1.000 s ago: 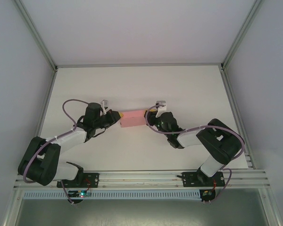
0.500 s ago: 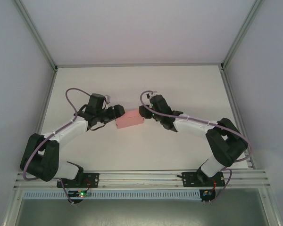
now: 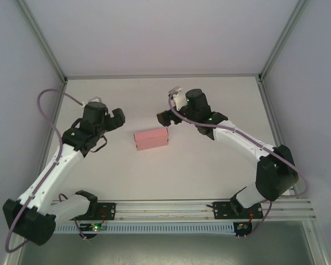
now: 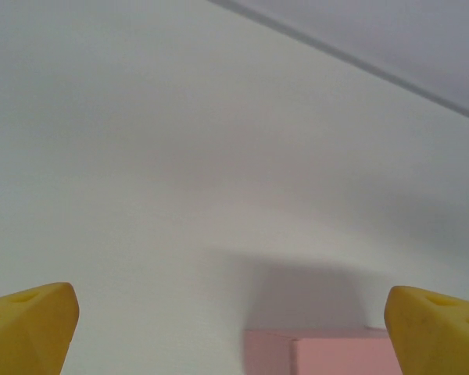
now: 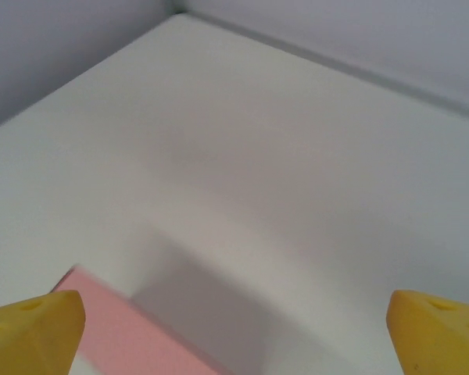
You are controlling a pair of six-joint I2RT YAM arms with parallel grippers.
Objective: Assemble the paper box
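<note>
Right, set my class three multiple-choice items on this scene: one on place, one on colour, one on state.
1. Where is the paper box? A held in the air; B on the table between left gripper and right gripper; C against the back wall.
2. What colour are the fingertips? A black; B pink; C yellow.
3. How do both grippers stand? A open; B shut; C one shut on the box.
Answers: B, it lies apart from both; C, wrist views show yellow; A, jaws spread, nothing held.

You have a white table [image 3: 209, 165]; one pink box [image 3: 151, 139] lies flat on it, slightly toward nine o'clock from centre.
</note>
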